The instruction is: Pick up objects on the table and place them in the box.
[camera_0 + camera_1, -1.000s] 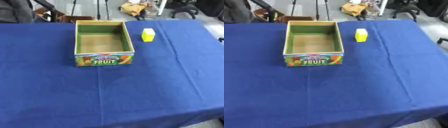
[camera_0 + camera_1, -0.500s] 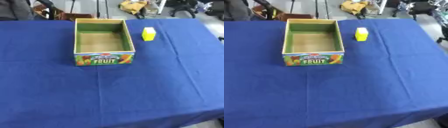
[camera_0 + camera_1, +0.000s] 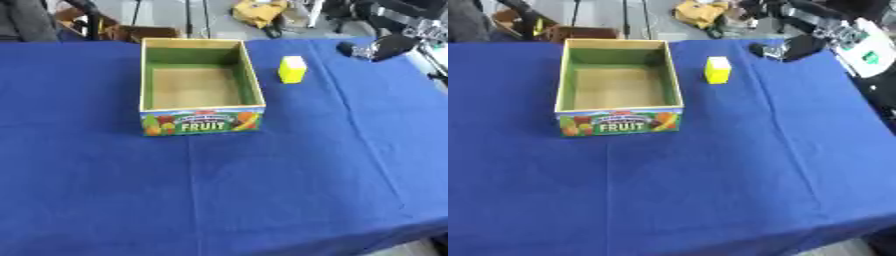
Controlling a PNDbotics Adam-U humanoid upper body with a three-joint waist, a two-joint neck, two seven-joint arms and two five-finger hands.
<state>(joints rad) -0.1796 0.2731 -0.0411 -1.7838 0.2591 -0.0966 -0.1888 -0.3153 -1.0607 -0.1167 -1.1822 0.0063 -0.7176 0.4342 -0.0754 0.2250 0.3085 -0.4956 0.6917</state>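
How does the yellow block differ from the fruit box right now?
The yellow block is small, plain and solid-looking; the box is far larger, open-topped and empty, with a printed FRUIT label on its near wall. The block stands upright beside the box's right wall, apart from it. Both sit on the blue tablecloth, untouched by either hand.

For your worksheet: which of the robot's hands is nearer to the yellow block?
The right hand. It shows beyond the yellow block, toward the table's far right corner. The left hand shows in neither view.

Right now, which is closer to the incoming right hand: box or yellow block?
The yellow block, just right of the box; the right hand comes in from the upper right.
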